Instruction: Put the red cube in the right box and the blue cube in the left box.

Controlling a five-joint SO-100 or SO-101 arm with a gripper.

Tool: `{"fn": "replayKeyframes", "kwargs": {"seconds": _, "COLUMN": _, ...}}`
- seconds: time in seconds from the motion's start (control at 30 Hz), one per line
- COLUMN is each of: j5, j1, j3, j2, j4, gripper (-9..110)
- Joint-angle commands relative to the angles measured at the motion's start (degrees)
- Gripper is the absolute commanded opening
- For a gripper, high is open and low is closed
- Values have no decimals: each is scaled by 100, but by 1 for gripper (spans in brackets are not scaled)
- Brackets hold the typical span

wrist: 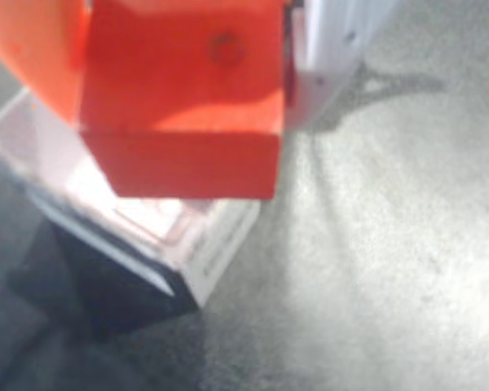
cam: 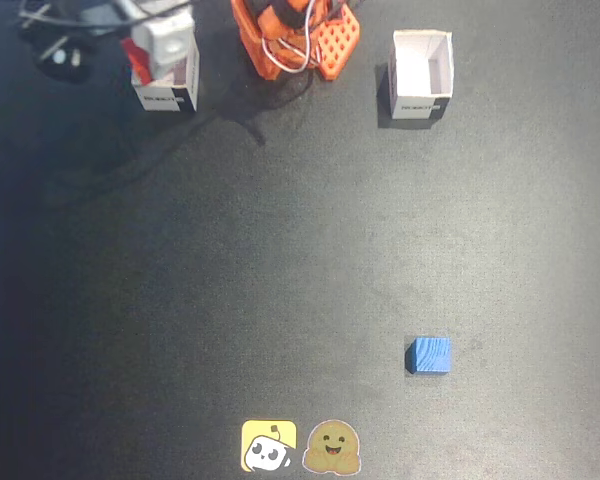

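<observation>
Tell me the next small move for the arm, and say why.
Probably open the claw and let the red cube drop. In the wrist view the cube is held above the open white box, whose interior shows right beneath it; the fixed view shows the claw over the box at upper left. The blue cube lies on the mat, untouched.

Wrist view blurred; red cube (wrist: 183,122) cut by top edge, hides most of white box (wrist: 187,244) interior, seemingly.

Wide mat (cam: 280,280) lay open; only blue cube (cam: 429,355) near right, two boxes (cam: 421,72) (cam: 166,85) far.
</observation>
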Motion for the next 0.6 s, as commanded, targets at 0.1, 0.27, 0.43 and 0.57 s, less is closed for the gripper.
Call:
{"fn": "replayKeyframes", "kwargs": {"seconds": 0.1, "j5": 272, "j1": 62, "j3": 114, "j2": 334, "j4": -62, "gripper": 10}}
{"fn": "replayKeyframes", "kwargs": {"seconds": 0.27, "j5": 360, "j1": 378, "j3": 396, "j2": 325, "j4": -255, "gripper": 11}}
{"fn": "replayKeyframes", "kwargs": {"seconds": 0.43, "j5": 255, "j1": 747, "j3": 598, "j2": 316, "j4": -448, "gripper": 11}}
{"fn": "replayKeyframes", "kwargs": {"seconds": 0.57, "j5": 185, "j1": 896, "j3": 686, "j2": 308, "j4": -554, "gripper": 11}}
